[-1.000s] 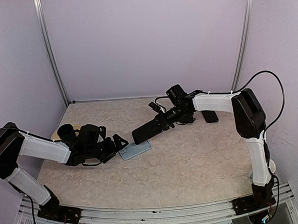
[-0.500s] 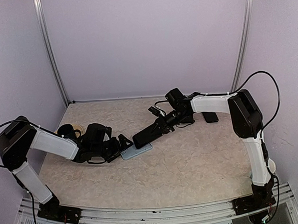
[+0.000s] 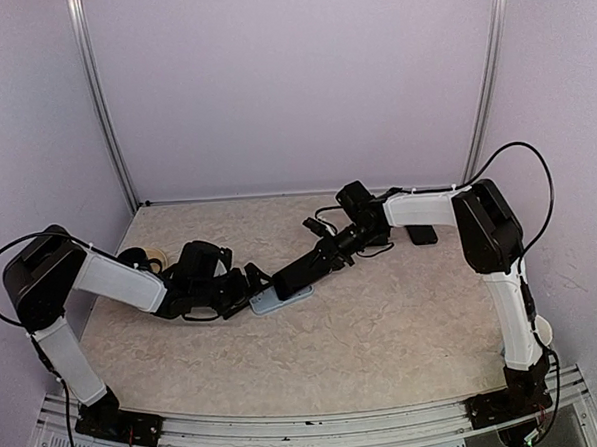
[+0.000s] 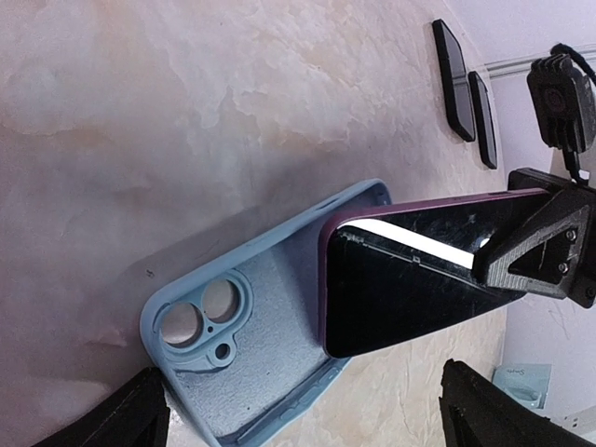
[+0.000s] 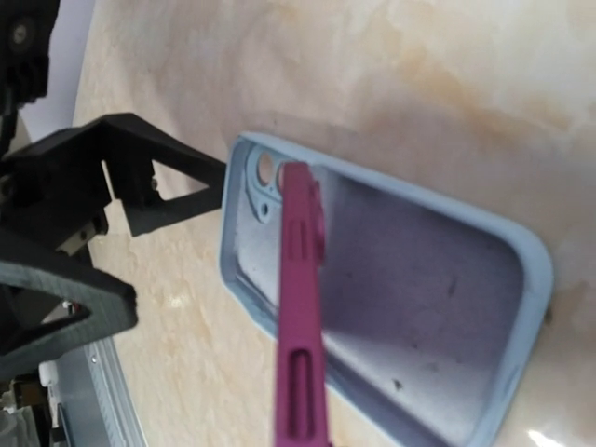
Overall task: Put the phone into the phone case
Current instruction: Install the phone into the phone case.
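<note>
Glossy glass, matt plastics, marbled tabletop
The phone [image 4: 410,289] has a glossy black glass face and a matt purple edge; the phone case [image 4: 251,372] is matt pale-blue with a finely rough lining; the right gripper [image 3: 328,254] is matt black plastic; the table [image 4: 186,112] is smooth, faintly shiny

A lab test cell: plain walls [image 3: 291,84], aluminium posts [image 3: 100,104], marbled tabletop [image 3: 384,319].

Phone [image 4: 410,289] aslant over case [image 4: 253,365] on table [image 4: 140,112]
</note>
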Robot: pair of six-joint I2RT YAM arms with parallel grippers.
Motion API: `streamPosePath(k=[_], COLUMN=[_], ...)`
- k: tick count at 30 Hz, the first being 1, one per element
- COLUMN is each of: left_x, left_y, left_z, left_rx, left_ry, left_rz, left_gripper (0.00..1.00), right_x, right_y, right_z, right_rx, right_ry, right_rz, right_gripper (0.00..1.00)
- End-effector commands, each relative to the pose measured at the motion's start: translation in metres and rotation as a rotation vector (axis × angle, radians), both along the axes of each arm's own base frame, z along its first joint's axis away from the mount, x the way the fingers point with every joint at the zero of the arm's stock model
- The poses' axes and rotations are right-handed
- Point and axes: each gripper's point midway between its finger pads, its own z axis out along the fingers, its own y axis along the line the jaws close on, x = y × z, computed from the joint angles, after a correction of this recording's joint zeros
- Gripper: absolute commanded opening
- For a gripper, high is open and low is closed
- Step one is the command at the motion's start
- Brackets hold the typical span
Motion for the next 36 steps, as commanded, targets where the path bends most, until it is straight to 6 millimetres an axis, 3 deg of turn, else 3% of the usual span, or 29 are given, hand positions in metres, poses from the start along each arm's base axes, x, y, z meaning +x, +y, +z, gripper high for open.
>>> streamPosePath(k=[1, 10, 19, 36], left_x=[0.01, 0.019, 0.012, 0.007], left_y=[-0.014, -0.029, -0.03, -0.038], left_z=[0.011, 0.01, 0.011, 0.015], left_rx=[-0.02, -0.023, -0.025, -0.037], left_ry=[-0.049, -0.058, -0.05, -0.052], left_rz=[-0.039, -0.073, -0.064, -0.076], left_gripper=[0.99, 0.99, 0.99, 0.99], right_x=[-0.006, -0.011, -0.013, -0.011], right_y=[-0.002, -0.009, -0.019, -0.011], right_z=[-0.004, -0.018, -0.036, -0.049], right_rx=[0.04, 0.047, 0.019, 0.037], right_ry=[0.045, 0.126, 0.215, 0.31], right_rz=[0.027, 0.017, -0.063, -0.129], right_gripper=[0.0, 0.0, 0.0, 0.0])
